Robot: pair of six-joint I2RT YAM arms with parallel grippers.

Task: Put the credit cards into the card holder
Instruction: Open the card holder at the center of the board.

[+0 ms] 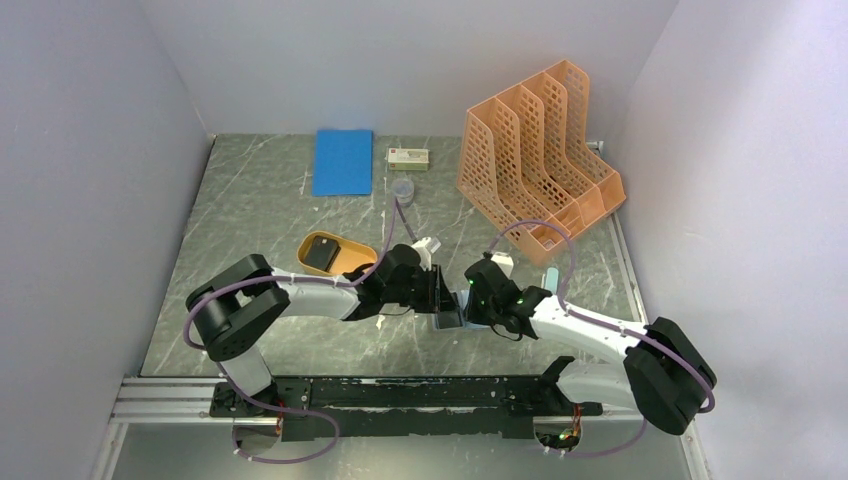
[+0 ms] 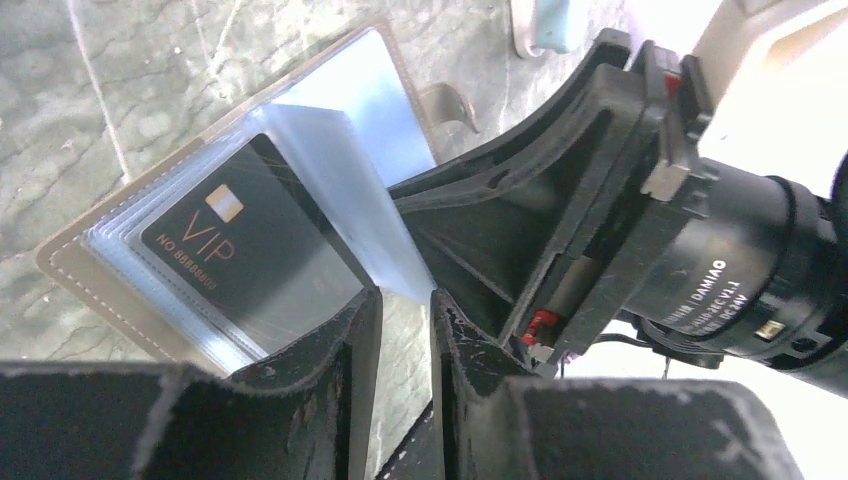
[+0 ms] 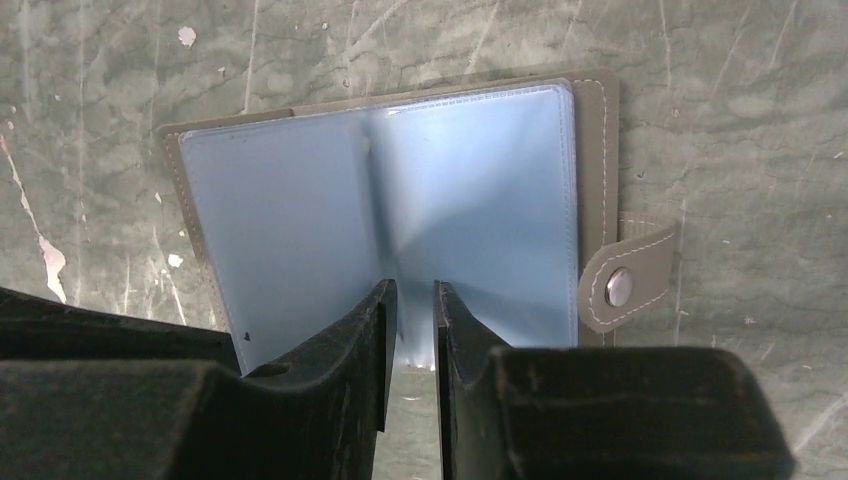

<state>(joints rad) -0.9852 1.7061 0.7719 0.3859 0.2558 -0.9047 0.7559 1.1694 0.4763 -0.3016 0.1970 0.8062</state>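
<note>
**Jaws of both arms meet at the open card holder**

On the right arm, the right jaws are drawn almost together. A fold of clear sleeve (image 3: 400, 240) runs down into the slit between them, so I read them as pinching that leaf of the card holder (image 3: 590, 150). The left jaws stand just as narrow. Through their slit I see only the marbled surface (image 2: 60, 60), and I cannot tell whether they grip anything.

The card holder lies open on the surface between the two arms, in the near half of the workspace. Its bluish sleeves face up and its snap tab (image 3: 625, 285) sticks out to one side.

In my left wrist view one leaf stands raised off the rest, with the tips of the right jaws against it. A black credit card (image 2: 240, 250) marked VIP lies among the sleeves beneath that leaf, one corner reaching the tip of a left finger. I cannot tell whether it sits inside a pocket.

From above, an orange tray (image 1: 350, 265) sits just beyond the left forearm with a dark card (image 1: 320, 252) in it, apart from the holder. Farther back lie a blue notebook (image 1: 342, 161) and a small box (image 1: 408, 157). An orange file rack (image 1: 540, 150) stands at the back right.
</note>
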